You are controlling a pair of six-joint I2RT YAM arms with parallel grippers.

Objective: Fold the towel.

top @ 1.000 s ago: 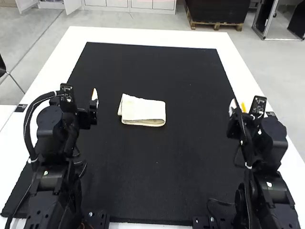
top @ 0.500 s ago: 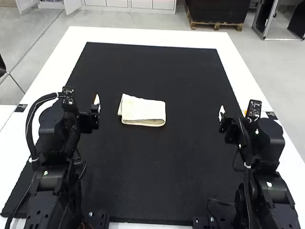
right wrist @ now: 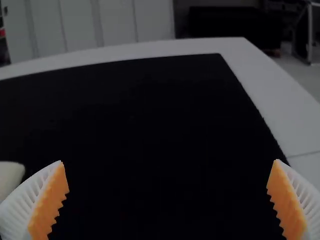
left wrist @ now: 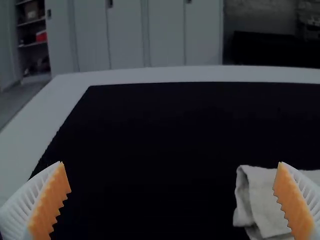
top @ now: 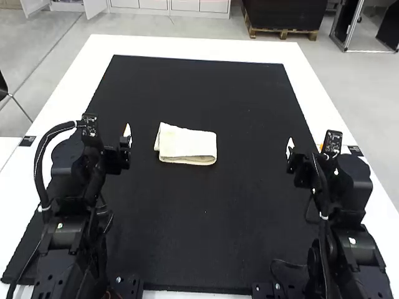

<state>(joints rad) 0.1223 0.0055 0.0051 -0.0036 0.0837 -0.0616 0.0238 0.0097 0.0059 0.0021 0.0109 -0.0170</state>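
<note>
Lying folded in layers on the black mat (top: 199, 218), the white towel (top: 187, 146) forms a compact, roughly rectangular stack between the two arms, nearer the left pincer (top: 127, 136) than the right pincer (top: 290, 147). The mat rests on the white table (top: 187, 46). Both pincers are released: in each wrist view, the white ribbed fingers (left wrist: 22, 205) stand wide apart, their orange pads (left wrist: 51, 200) facing inward. The towel sits apart from both.

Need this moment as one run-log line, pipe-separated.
towel: folded, on black mat, ungripped, nearer left arm | left pincer: open, empty | right pincer: open, empty
</note>
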